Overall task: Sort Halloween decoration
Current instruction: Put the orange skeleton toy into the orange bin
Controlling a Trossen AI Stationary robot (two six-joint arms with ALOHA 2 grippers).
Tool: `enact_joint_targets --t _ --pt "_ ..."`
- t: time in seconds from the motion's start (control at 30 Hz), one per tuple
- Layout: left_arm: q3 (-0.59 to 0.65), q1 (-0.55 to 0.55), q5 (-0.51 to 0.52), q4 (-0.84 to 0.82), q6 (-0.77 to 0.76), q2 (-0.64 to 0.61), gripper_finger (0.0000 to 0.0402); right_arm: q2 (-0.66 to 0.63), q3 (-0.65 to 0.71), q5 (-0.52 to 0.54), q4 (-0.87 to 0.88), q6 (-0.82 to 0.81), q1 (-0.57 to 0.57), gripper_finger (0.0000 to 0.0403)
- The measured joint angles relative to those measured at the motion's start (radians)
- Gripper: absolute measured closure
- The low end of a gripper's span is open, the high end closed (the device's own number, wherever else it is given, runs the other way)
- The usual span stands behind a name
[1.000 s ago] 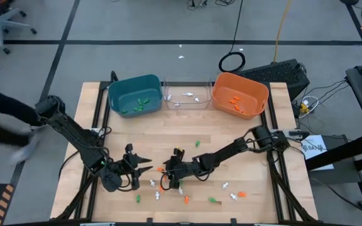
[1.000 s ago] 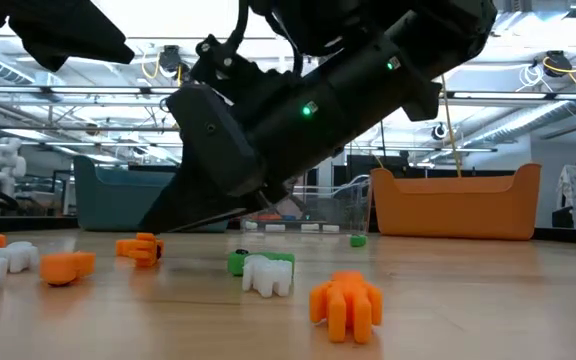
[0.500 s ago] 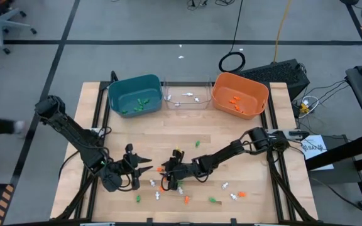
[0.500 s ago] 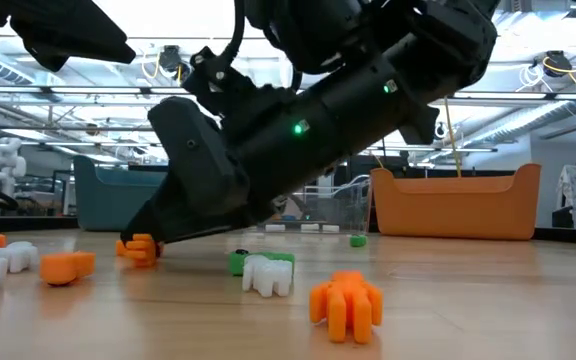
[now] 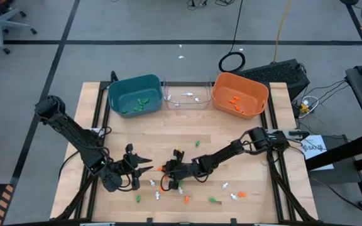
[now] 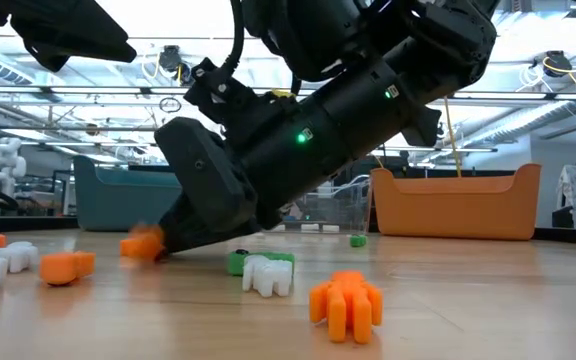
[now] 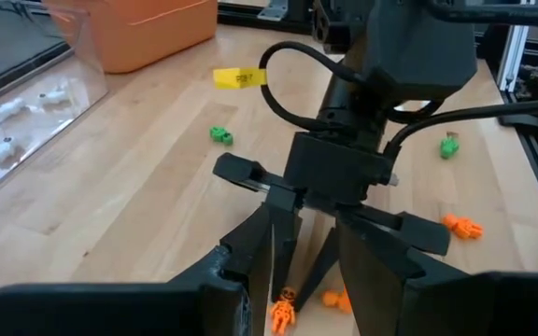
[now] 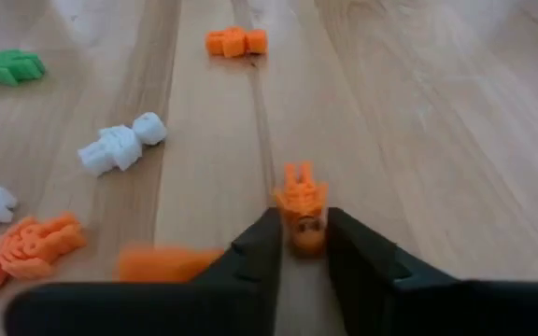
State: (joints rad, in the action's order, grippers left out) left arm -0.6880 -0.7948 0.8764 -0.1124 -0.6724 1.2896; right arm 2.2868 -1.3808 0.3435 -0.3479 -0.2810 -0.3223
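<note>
The Halloween decoration lies scattered over the near half of the wooden table point(image 5: 231, 135) as tiny orange, green and white trinkets, such as an orange one point(image 5: 186, 199), a green one point(image 5: 213, 201) and a white one point(image 6: 268, 275). My right gripper point(image 5: 164, 169) reaches low across the table from the right and is closing on one orange trinket point(image 8: 302, 207), which shows blurred in the low view point(image 6: 143, 244). My left gripper point(image 5: 146, 165) stands just left of it, open with nothing between its fingers, and points at the right gripper. My right gripper has the near end of the orange trinket between its two fingertips. The fingers slant down from the table's right and lie along the trinket. The trinket's other end sticks out past the fingertips, close over the wood. Whether it still touches the table I cannot tell.
A teal bin point(image 5: 134, 94), a clear bin point(image 5: 186, 98) and an orange bin point(image 5: 239, 95) stand in a row along the far edge, each with a few trinkets inside. Loose trinkets lie around both grippers. A bare strip of wood lies between the bins and the grippers.
My right gripper has tipped down onto the orange trinket. The trinket lay still beside its fingertips before. It now shows blurred and slightly shifted at them.
</note>
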Motion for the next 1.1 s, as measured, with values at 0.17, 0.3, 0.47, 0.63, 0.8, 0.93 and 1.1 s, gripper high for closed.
enact_joint_targets --t 0.17,0.3,0.47,0.63,0.8,0.93,1.1 --pt "0.000 0.000 -0.001 0.001 -0.001 0.000 0.0284 0.000 0.000 -0.003 0.001 0.010 -0.004 0.0394" --pt "0.000 0.000 -0.001 0.001 -0.001 0.000 0.0284 0.000 0.001 0.000 -0.006 0.032 -0.007 0.0388" --pt "0.000 0.000 -0.003 0.000 -0.001 0.000 0.0284 -0.012 0.003 -0.003 -0.014 0.079 -0.011 0.0397" --pt "0.000 0.000 -0.004 -0.001 0.001 0.000 0.0284 -0.064 0.004 -0.008 0.021 0.118 -0.019 0.0399" --pt "0.001 0.000 -0.004 -0.002 0.031 0.001 0.0284 -0.150 0.004 -0.004 0.108 0.197 -0.028 0.0400" --pt "0.001 0.008 0.000 -0.001 0.057 0.001 0.0284 -0.250 0.003 -0.003 0.243 0.267 -0.041 0.0400" --pt "0.001 0.032 0.081 0.001 0.129 0.001 0.0284 -0.395 0.003 0.056 0.458 0.352 -0.068 0.0401"
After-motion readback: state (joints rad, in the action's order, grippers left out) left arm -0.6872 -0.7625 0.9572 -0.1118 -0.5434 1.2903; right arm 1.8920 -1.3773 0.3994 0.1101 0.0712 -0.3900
